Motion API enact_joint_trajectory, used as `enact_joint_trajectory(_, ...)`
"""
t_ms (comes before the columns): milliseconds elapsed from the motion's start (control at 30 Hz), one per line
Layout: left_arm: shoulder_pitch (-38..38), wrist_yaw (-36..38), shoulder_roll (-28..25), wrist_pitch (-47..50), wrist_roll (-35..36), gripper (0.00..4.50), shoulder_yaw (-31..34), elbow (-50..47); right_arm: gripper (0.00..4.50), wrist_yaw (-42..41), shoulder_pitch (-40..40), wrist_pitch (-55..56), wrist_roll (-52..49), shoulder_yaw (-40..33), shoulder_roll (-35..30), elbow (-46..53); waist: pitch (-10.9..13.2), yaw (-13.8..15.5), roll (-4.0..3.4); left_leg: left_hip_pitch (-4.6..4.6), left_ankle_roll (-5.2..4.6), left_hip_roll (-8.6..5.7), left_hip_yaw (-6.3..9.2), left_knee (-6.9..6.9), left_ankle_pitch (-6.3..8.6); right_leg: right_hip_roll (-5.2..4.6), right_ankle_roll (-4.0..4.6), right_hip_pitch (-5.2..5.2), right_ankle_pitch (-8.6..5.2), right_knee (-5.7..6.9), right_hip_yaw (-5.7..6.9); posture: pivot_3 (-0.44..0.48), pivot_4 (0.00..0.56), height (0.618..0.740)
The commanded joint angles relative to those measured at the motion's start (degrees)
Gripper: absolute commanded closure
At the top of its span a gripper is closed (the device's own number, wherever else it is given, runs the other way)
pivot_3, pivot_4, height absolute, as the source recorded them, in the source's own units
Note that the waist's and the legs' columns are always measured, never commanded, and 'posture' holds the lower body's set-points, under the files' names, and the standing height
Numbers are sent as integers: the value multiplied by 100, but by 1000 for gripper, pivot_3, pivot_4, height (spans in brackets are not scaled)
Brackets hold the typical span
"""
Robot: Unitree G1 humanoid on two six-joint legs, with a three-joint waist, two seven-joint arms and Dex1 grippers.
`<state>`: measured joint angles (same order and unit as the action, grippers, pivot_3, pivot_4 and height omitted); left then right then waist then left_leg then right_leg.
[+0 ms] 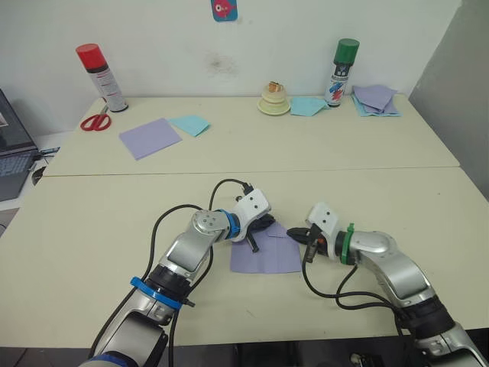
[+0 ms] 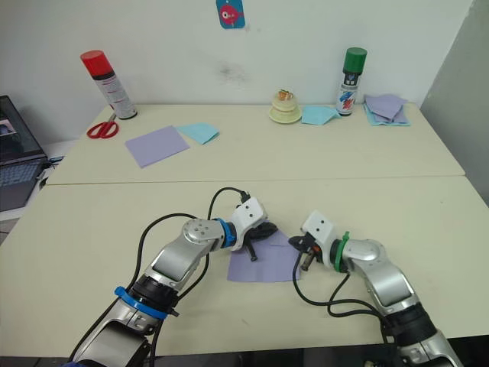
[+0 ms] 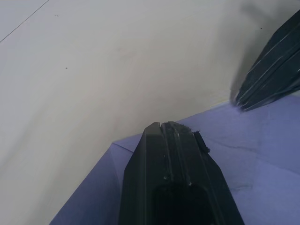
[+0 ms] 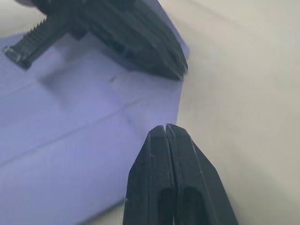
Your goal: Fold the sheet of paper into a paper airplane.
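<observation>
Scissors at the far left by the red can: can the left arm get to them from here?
Probably not. The scissors lie at the table's far edge, well beyond the left end effector, which is shut and down on the creased sheet near the robot.

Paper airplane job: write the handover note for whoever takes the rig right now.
Left end effector: fingers shut, tip down on the sheet of paper near its far corner.
Right end effector: fingers shut, holding nothing, tip at the sheet's right edge.
Sheet: lies flat on the near table between both arms, with crease lines showing and the far part folded toward a point.
Done: first creases only.
Left: the remaining folds; no finished airplane yet.
</observation>
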<state>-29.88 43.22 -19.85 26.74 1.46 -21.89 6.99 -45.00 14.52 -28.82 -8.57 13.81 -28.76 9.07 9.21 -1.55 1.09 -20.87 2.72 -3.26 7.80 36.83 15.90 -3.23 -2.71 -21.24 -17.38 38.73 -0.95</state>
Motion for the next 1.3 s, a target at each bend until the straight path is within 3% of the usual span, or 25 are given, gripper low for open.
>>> enact_joint_trajectory(33, 200, 74, -81, 143, -182, 4500, -179, 255, 4485, -4, -226, -112, -161, -177, -67, 240, 0, 5, 0, 0, 0, 1, 0, 0, 0, 0, 0, 1, 0, 0, 0, 0, 150, 740)
enact_joint_trajectory(133, 196, 75, -87, 141, -173, 4500, -161, 263, 4485, 114, -181, 21, -592, -546, 281, 553, 1, 0, 1, 0, 0, 2, 0, -1, 0, 0, 0, -1, 0, 1, -1, 0, 150, 740)
enact_joint_trajectory(300, 200, 88, -90, 123, -171, 4500, -154, 285, 4485, 277, 71, 244, -503, -477, 553, 445, 1, -5, 0, 0, 0, 1, -1, 1, 0, 1, 0, -4, 0, 5, -2, 0, 150, 740)
enact_joint_trajectory(533, 130, 91, -27, 195, -56, 4500, -34, 248, 4485, 162, 250, 356, 131, 275, 453, -315, 1, -3, 0, -1, 1, 0, 0, 0, -1, 1, 1, -5, 1, 3, -1, 0, 150, 740)
enact_joint_trajectory(900, -125, 200, 395, 858, 747, 4500, 524, -513, 4485, 85, 266, 487, 446, 479, 343, -564, 5, -12, 3, -4, 2, 1, -1, 2, -1, 2, 1, -8, 0, 6, -2, 0, 150, 740)
enact_joint_trajectory(1033, -134, -43, 488, 795, 414, 4500, 285, -129, 4485, 90, 214, 483, 438, 456, 332, -555, 6, -13, 4, -4, 4, 2, -2, 1, -2, 2, 1, -9, 0, 5, -2, 0, 150, 740)
enact_joint_trajectory(1300, -241, -669, 157, 614, -173, 4500, 315, 551, 4485, 187, 155, 466, 479, 476, 362, -523, 5, -22, 4, 2, 2, 3, -2, 4, -1, 2, -1, -5, 2, 7, -4, 0, 150, 740)
